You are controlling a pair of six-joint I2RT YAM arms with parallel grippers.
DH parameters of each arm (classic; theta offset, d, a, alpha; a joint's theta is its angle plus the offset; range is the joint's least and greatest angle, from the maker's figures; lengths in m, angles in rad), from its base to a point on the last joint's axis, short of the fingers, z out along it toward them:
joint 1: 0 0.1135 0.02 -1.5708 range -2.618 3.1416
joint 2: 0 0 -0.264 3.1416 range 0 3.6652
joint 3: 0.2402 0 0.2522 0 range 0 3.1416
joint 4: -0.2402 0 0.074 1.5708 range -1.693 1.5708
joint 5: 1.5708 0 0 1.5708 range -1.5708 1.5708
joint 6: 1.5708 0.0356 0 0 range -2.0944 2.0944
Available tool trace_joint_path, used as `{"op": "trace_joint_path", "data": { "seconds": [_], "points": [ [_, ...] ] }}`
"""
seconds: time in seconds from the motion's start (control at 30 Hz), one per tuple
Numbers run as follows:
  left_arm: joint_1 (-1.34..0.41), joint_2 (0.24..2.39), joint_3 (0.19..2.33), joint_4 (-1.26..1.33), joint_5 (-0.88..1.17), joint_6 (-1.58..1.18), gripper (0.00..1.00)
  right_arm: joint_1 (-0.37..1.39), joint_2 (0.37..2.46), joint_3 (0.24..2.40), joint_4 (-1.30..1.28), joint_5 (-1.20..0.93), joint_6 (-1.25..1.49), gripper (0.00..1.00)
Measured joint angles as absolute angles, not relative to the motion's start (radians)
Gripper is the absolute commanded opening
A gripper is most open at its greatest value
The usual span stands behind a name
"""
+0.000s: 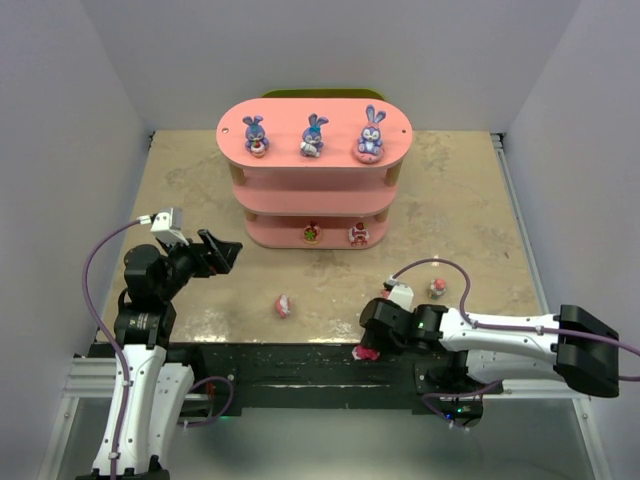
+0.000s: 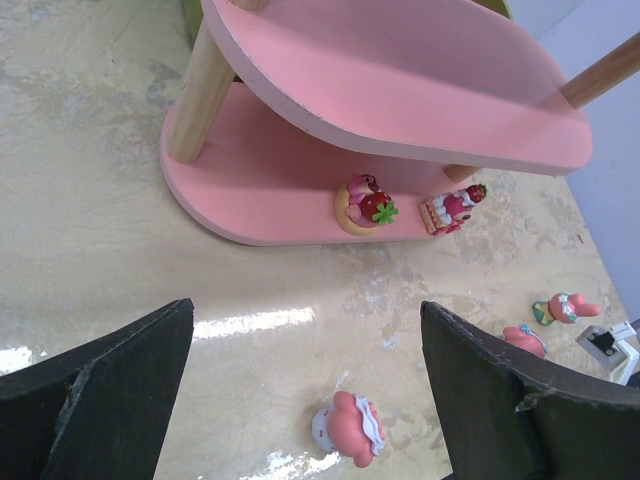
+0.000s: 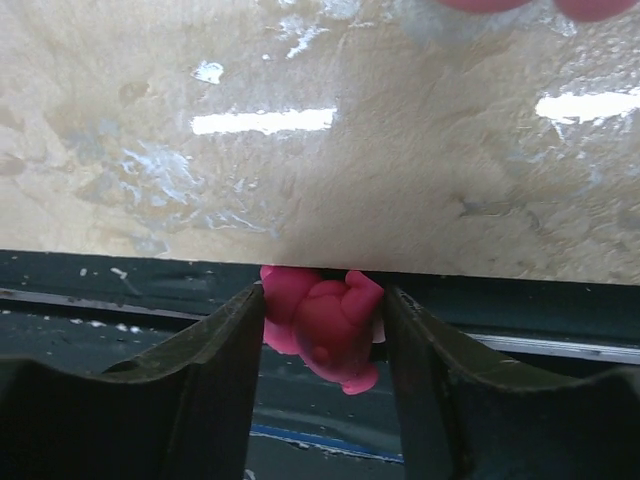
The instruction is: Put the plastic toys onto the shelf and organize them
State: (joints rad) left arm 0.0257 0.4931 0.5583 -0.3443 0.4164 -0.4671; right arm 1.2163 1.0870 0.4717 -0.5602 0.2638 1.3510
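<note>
A pink three-tier shelf with oval boards point(image 1: 285, 112) is seen at the far middle of the beige stone-patterned bench point(image 1: 470, 200). Three purple-blue long-eared bunny figurines point(image 1: 313, 136) are stood in a row on the shelf's top board. Two small red-and-pink round figurines point(image 1: 312, 233) are set side by side on its bottom board. A round pink-and-white figurine point(image 1: 284, 305) is seen lying on the bench in front of the shelf, and a small pink long-eared figurine point(image 2: 565, 308) is seen off the shelf's near right. The left end effector point(image 2: 305, 310) is held wide open and empty by the shelf's left front. The right end effector point(image 3: 325, 296) is closing on a bright pink plastic figurine point(image 3: 325, 332), well in front of the shelf at the bench's near edge.
</note>
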Motion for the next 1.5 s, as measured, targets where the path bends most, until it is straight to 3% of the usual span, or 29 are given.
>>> {"op": "trace_joint_path", "data": {
  "seconds": [0.1, 0.27, 0.9, 1.27, 1.5],
  "points": [
    [0.026, 0.493, 0.558, -0.344, 0.417, -0.467, 1.0, 1.213, 1.077, 0.472, -0.539, 0.251, 1.352, 0.21],
    [0.026, 0.493, 0.558, -0.344, 0.416, -0.467, 1.0, 1.203, 1.058, 0.48, -0.508, 0.271, 1.362, 0.0],
    [0.026, 0.497, 0.558, -0.344, 0.417, -0.467, 0.99, 1.212, 1.018, 0.495, -0.527, 0.27, 1.322, 0.0],
    [0.026, 0.509, 0.557, -0.333, 0.452, -0.466, 0.99, 1.203, 0.957, 0.63, -0.541, 0.328, 1.241, 0.0],
    [0.026, 0.488, 0.484, -0.196, 0.676, -0.468, 0.99, 0.992, 0.918, 0.635, -0.395, 0.197, 1.105, 0.0]
  ]
}}
